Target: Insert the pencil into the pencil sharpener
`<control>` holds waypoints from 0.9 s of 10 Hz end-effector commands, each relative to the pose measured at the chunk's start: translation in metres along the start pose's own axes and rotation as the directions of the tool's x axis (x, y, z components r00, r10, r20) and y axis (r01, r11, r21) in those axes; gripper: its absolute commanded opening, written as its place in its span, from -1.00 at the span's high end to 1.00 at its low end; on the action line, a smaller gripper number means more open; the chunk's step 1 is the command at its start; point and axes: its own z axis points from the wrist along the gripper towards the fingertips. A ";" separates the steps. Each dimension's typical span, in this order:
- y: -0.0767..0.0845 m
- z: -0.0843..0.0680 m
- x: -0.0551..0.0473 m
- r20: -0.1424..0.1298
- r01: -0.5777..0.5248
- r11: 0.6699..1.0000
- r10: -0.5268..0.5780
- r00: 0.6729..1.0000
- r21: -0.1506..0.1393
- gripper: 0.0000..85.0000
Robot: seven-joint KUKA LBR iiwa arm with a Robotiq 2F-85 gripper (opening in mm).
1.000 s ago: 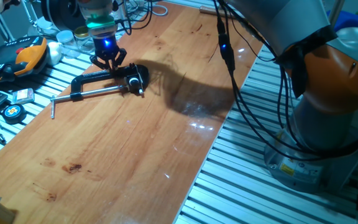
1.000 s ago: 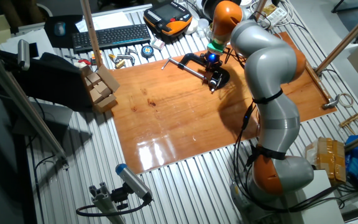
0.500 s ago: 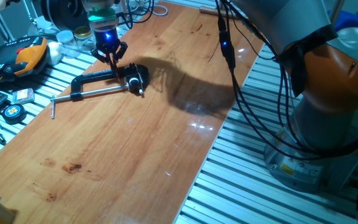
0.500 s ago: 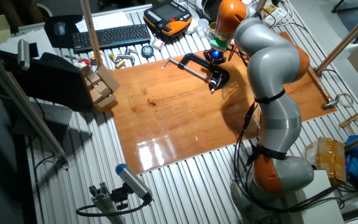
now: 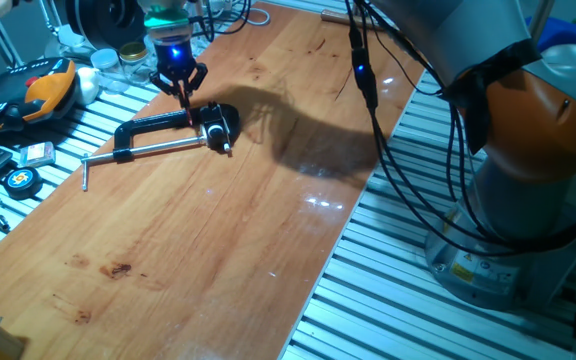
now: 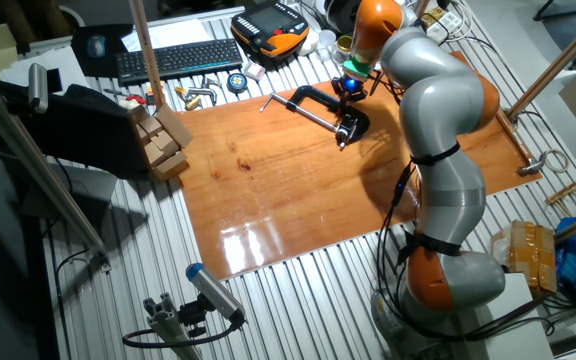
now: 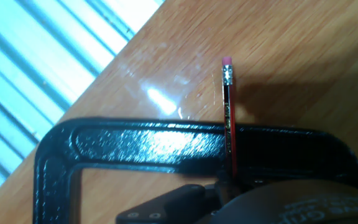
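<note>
The pencil [image 5: 185, 104] is a thin red stick hanging down from my gripper [image 5: 180, 82], which is shut on it just above the black clamp [image 5: 133, 130]. In the hand view the pencil [image 7: 230, 124] points away from my fingers [image 7: 185, 202], pink eraser end farthest, crossing over the clamp frame [image 7: 135, 143]. The pencil sharpener [image 5: 218, 124] is a small black rounded block held at the clamp's right end, a little right of and below the gripper. In the other fixed view the gripper [image 6: 348, 88] is above the sharpener [image 6: 352, 126]. The sharpener is at the bottom of the hand view.
The clamp's silver screw rod [image 5: 138, 152] runs left along the wooden board [image 5: 228, 220]. An orange-black handset [image 5: 38, 92], a tape measure [image 5: 20, 179] and a keyboard [image 6: 173, 60] lie off the board's left side. Black cables [image 5: 368, 100] hang by the arm.
The gripper was low over the clamp with its fingers shut on the pencil; it has risen a little, carrying the pencil up off the clamp.
</note>
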 end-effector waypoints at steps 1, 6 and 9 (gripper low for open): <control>-0.002 0.001 -0.002 0.003 -0.011 1.000 0.011 1.000 0.000 1.00; -0.011 -0.003 -0.010 0.038 -0.091 0.995 0.092 0.995 -0.027 1.00; -0.014 -0.009 -0.015 0.050 -0.098 0.995 0.100 0.994 -0.035 1.00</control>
